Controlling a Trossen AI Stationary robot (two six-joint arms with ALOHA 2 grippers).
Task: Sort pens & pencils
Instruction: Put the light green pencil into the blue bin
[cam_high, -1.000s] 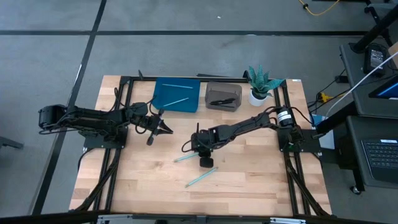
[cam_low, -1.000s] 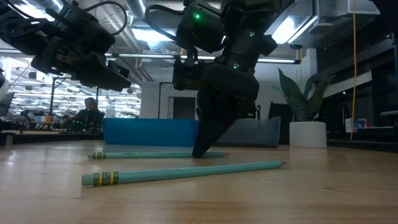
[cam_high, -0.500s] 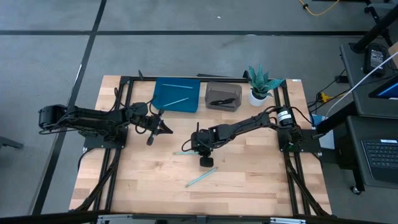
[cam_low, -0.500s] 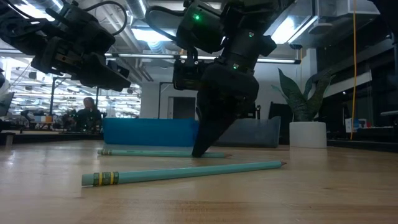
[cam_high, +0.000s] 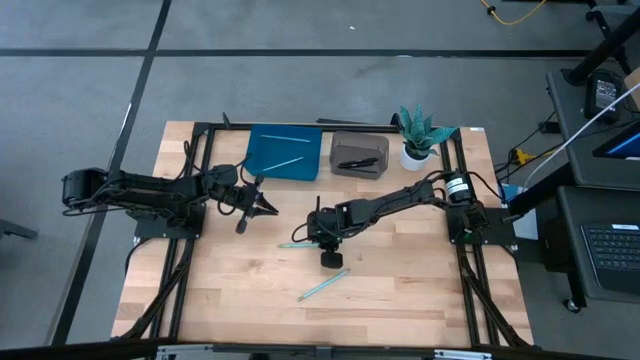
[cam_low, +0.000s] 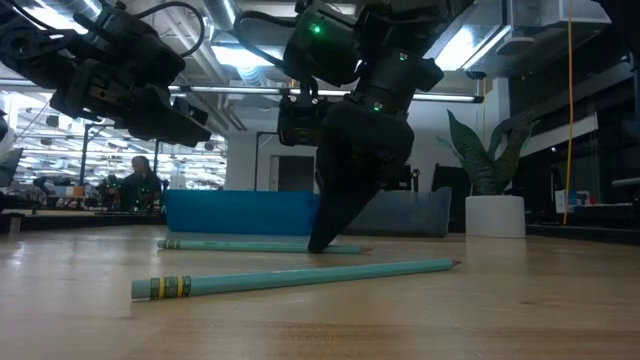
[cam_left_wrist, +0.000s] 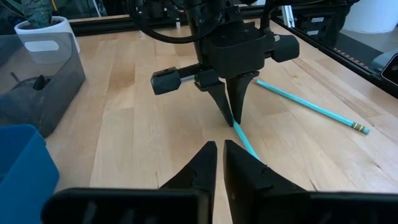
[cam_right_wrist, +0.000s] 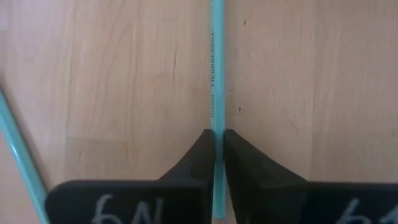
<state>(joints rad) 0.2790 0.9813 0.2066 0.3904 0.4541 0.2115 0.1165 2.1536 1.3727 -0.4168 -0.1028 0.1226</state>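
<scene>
Pencil (cam_high: 296, 244) swung level, pinched by right gripper (cam_high: 318, 240).

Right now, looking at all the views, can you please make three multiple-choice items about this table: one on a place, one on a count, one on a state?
1. Where is the blue tray?
A. beside the grey bin
B. under the plant
C. off the table

2. How many pencils lie on the bare wood?
A. none
B. two
C. five

3. The right gripper's jaws are:
A. wide open in the air
B. closed on a pencil
C. holding a pen

Answers: 1 A, the high view shows them side by side. 2 B, one gripped, the other pencil lying free. 3 B, the right wrist view shows the pencil between them.
</scene>
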